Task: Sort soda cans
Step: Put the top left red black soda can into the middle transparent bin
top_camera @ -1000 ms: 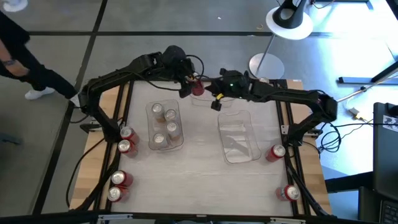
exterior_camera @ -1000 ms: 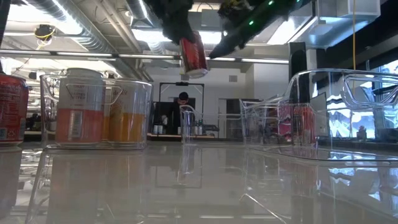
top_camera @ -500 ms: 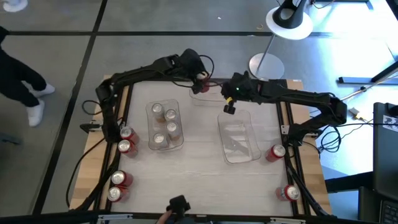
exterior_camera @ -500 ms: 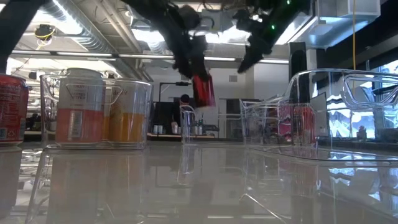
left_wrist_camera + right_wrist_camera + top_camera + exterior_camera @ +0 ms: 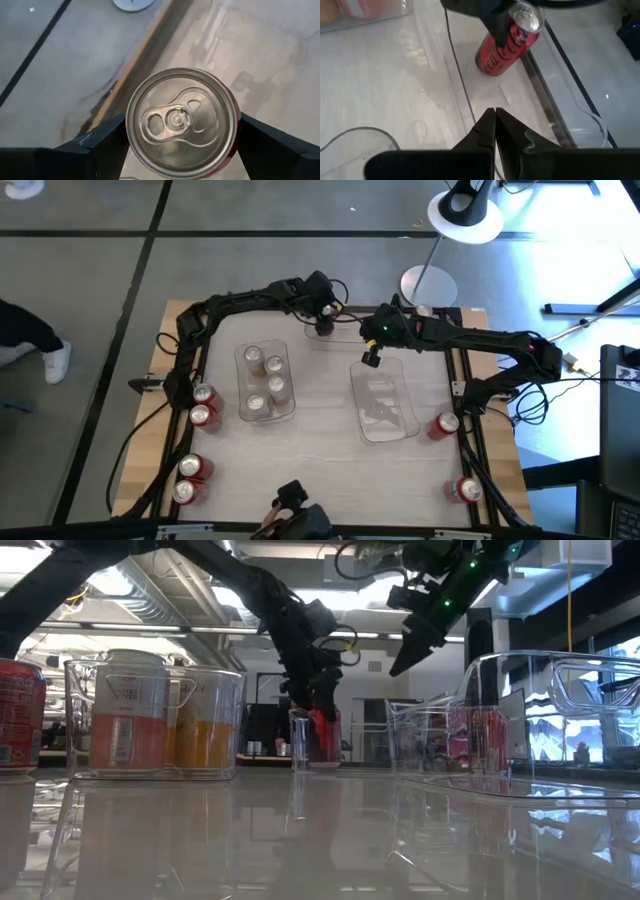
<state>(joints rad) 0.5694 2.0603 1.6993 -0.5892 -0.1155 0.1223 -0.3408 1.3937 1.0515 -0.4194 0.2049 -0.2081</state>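
My left gripper (image 5: 322, 318) is at the table's far middle, shut on a red soda can (image 5: 502, 47) with a silver top (image 5: 182, 120). The can is inside a small clear bin (image 5: 340, 338) at the far edge. My right gripper (image 5: 495, 125) is shut and hovers just right of that bin, touching nothing; it also shows in the high view (image 5: 369, 358). Several pale cans (image 5: 265, 380) stand in the left clear bin. Red cans stand upright on the table near its left edge (image 5: 201, 405), at the near left (image 5: 188, 478) and on the right (image 5: 445, 425). My left gripper pinches the red can by its upper side wall (image 5: 512, 27), one finger (image 5: 107, 142) on each side just below the rim. The fingers come from above, pointing down. The can leans slightly, and its base (image 5: 487, 67) is down at the small bin's floor.
A large clear bin (image 5: 385, 405) lies right of centre, under my right arm. A white lamp base (image 5: 428, 285) stands beyond the far edge. A person's hand with a dark object (image 5: 290, 515) shows at the near edge. Bare tabletop lies between the two big bins.
My left gripper carried the red can from high above the table down into the small bin. My right gripper drew away from the can toward the table's right and came slightly nearer.
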